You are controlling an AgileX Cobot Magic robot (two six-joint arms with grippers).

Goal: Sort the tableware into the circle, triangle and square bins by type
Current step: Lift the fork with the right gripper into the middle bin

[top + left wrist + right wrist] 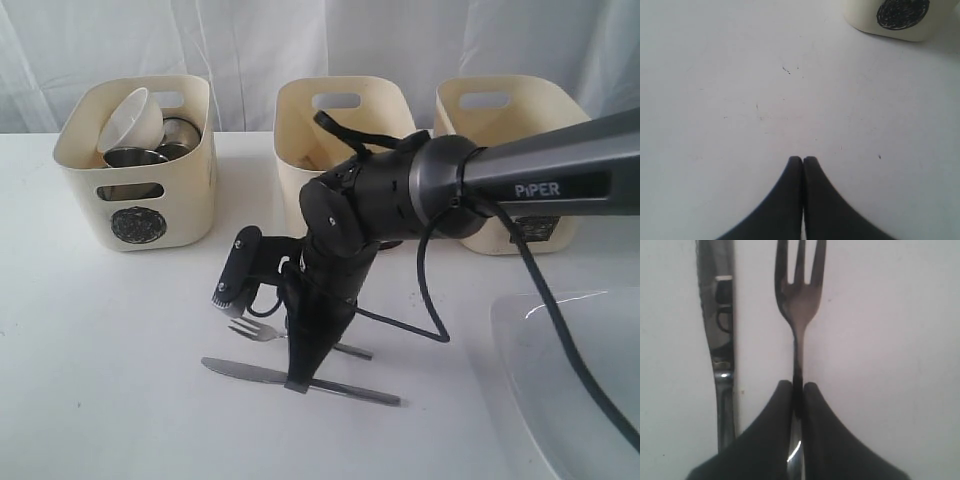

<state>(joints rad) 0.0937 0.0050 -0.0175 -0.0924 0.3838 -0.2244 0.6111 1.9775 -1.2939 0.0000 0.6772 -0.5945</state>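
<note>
A steel fork [799,295] lies on the white table with my right gripper [798,387] shut on its handle; the tines stick out beyond the fingertips. A steel knife [717,330] lies parallel beside it, untouched. In the exterior view the right arm reaches across the middle, its gripper [298,380] pointing down at the fork [258,330] and knife [340,385]. The circle bin [137,225] at the back left holds a small white bowl [130,118] and steel cups [135,157]. My left gripper [802,159] is shut on nothing above bare table, near the circle bin [900,15].
Two more cream bins stand at the back, one in the middle [340,105] and one on the right [500,110]; the arm hides the middle one's mark. A large white plate [560,380] lies at the front right. A black cable [425,290] hangs from the arm.
</note>
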